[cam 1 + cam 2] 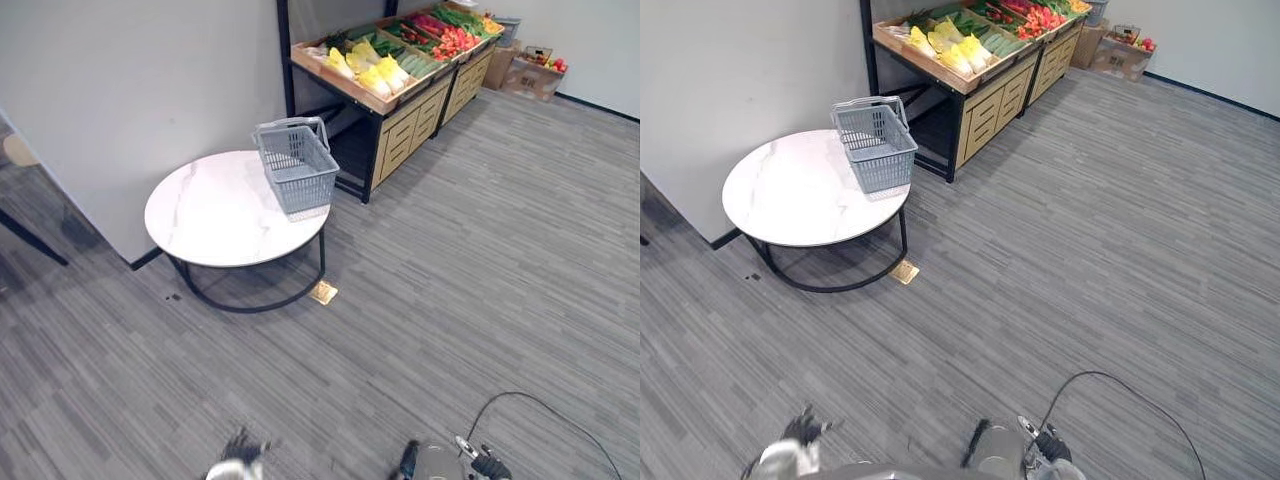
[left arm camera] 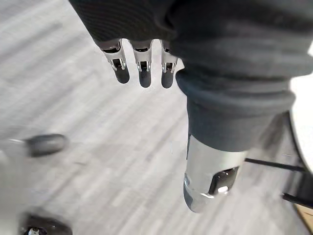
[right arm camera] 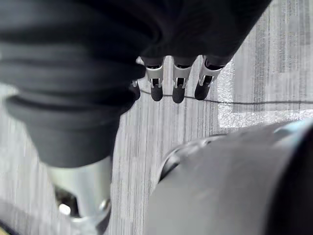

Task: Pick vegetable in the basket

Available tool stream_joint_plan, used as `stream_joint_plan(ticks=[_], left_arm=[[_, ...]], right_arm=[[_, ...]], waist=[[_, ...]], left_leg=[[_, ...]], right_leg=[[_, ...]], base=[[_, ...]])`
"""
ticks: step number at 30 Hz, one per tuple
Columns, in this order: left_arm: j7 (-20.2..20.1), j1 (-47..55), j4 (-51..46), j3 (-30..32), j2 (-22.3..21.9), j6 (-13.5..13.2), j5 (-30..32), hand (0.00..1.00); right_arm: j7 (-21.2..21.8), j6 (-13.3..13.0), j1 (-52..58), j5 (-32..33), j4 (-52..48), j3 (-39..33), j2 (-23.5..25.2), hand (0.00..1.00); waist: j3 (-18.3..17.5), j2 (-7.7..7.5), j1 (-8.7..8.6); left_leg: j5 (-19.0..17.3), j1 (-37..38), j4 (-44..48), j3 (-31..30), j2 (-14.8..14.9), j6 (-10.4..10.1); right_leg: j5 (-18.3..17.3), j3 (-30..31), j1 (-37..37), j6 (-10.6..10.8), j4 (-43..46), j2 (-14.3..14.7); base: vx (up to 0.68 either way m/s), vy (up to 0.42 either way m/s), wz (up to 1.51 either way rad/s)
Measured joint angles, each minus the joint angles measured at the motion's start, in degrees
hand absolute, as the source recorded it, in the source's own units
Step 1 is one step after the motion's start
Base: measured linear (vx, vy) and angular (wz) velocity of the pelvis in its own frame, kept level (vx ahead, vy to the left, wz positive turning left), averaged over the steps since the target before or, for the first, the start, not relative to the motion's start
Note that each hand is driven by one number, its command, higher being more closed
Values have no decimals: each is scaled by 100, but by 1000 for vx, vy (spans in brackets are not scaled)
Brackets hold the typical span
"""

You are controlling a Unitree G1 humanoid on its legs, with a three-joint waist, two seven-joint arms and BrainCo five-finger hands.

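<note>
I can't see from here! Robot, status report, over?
Left hand, right hand open, empty. Grey plastic basket on round white table, looks empty. Vegetables on wooden stand behind. Small tan square on floor by table.

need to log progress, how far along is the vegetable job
Done: nothing, the grey basket on the round table looks empty. In hand: nothing, the left hand and right hand hang open above the floor. Left: reach the vegetables on the wooden stand, pick one, put it in the basket.
</note>
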Motion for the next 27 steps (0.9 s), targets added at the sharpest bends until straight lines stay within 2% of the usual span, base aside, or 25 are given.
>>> stream_joint_plan(ticks=[3,4,5,6,7,8,10,11,12,14,15,17,18,19,21,22,23,24,25,27], left_arm=[[190,-407,-488,-25,-184,-96,-66,0],[224,-430,-564,-25,-208,-152,-67,0],[285,-441,-641,-24,-260,-212,-65,0],[335,-378,-663,-21,-307,-235,-63,0],[358,-271,-642,-38,-343,-239,-60,0],[365,-140,-543,-145,-427,-254,-57,0],[352,48,-335,-221,-555,-249,-55,0],[327,132,-62,-202,-602,-237,-58,0],[301,256,185,-178,-620,-182,-62,0],[274,503,391,-88,-613,-165,-68,0],[211,626,413,194,-486,-178,-79,0],[130,690,373,451,-513,-220,-231,0],[103,691,288,502,-522,-244,-252,0],[44,705,248,603,-469,-257,-238,0],[3,783,250,678,-407,-251,-192,0],[-32,935,276,712,-370,-222,-49,0],[-52,1080,323,728,-386,-167,51,0],[-71,1258,345,969,-453,-120,66,0],[-74,1283,323,1174,-381,-27,216,0],[-84,1260,347,1302,-377,20,225,0]], right_arm=[[-13,125,291,2,-34,-215,83,0],[-19,140,375,-8,-58,-224,99,0],[-24,186,540,-9,-77,-225,121,0],[-29,215,689,-12,-77,-277,116,0],[-28,213,723,-23,-75,-349,116,0],[-21,206,644,-150,-61,-378,50,0],[-15,200,573,-225,-52,-360,-101,0],[-16,202,494,-230,-19,-316,-146,0],[-31,201,470,-230,5,-223,-178,0],[-56,199,372,-226,2,-6,-223,0],[-119,175,221,-238,7,218,-266,0],[-154,177,183,-219,60,347,-392,0],[-153,178,109,-216,64,367,-423,0],[-149,170,-109,-216,58,447,-420,0],[-138,164,-243,-218,39,523,-395,0],[-132,143,-306,-221,-16,524,-347,0],[-135,120,-292,-228,-50,538,-292,0],[-134,109,-226,-232,-77,684,-174,0],[-114,107,-184,-282,-154,1000,26,0],[-105,95,-223,-408,-233,1053,150,0]], waist=[[61,134,-1],[60,135,-1],[55,128,-36],[-31,168,-68],[-75,284,-83],[-92,403,-81],[-194,582,-37],[-189,634,-26],[-158,652,1],[-66,589,54],[-15,532,112],[-1,519,251],[3,526,350],[11,520,404],[17,502,415],[15,506,416],[16,503,448],[-67,434,537],[-118,131,586],[-89,74,682]], left_leg=[[-293,361,-65,-37,263,-389],[-377,489,-110,-35,319,-470],[-606,764,-200,-47,449,-510],[-770,1071,-230,-113,631,-509],[-744,1151,-153,-153,780,-542],[-445,1055,405,-315,1057,-680],[-27,555,1563,-544,1364,-685],[760,-12,2759,-799,1581,-661],[1459,-532,3942,-1032,1771,-839],[1329,-1035,5242,-816,2000,-805],[907,-1462,5830,-554,1986,-631],[422,-1991,5696,-186,1771,-552],[253,-2240,5300,-17,1653,-571],[128,-2504,4252,179,1446,-559],[182,-2583,3092,281,1232,-487],[499,-2518,1766,266,979,-392],[1090,-2440,997,249,840,-304],[1352,-2384,927,329,634,10],[1081,-2637,1259,386,476,37],[893,-2863,1674,492,517,165]], right_leg=[[943,174,-121,128,-2270,198],[1001,302,-166,183,-2449,183],[986,533,-165,221,-2331,131],[1292,589,-210,196,-1781,118],[1327,633,-311,185,-1366,189],[1060,801,-512,-129,-545,347],[659,714,-431,-226,-326,557],[421,585,-148,-267,-328,658],[243,444,312,-319,-469,757],[119,424,1001,-379,-829,952],[-2,413,1692,-376,-1273,1065],[-52,438,2243,-320,-1685,1074],[-85,465,2389,-261,-1821,1053],[-100,558,2528,-120,-1951,1013],[-180,646,2658,22,-2028,947],[-284,693,2823,187,-2112,873],[-356,725,2978,304,-2206,826],[-398,742,3171,312,-2381,723],[-253,643,3199,222,-2591,589],[55,608,3234,392,-2689,541]], base=[[486,-211,5],[595,-308,10],[644,-388,19],[817,-505,20],[829,-584,7],[847,-650,-15],[726,-551,-16],[738,-368,10],[718,-305,18],[628,-209,9],[571,-163,6],[487,-71,2],[512,23,-37],[408,78,-49],[371,143,-41],[444,223,-30],[489,242,-23],[738,274,17],[546,168,27],[411,128,35]])
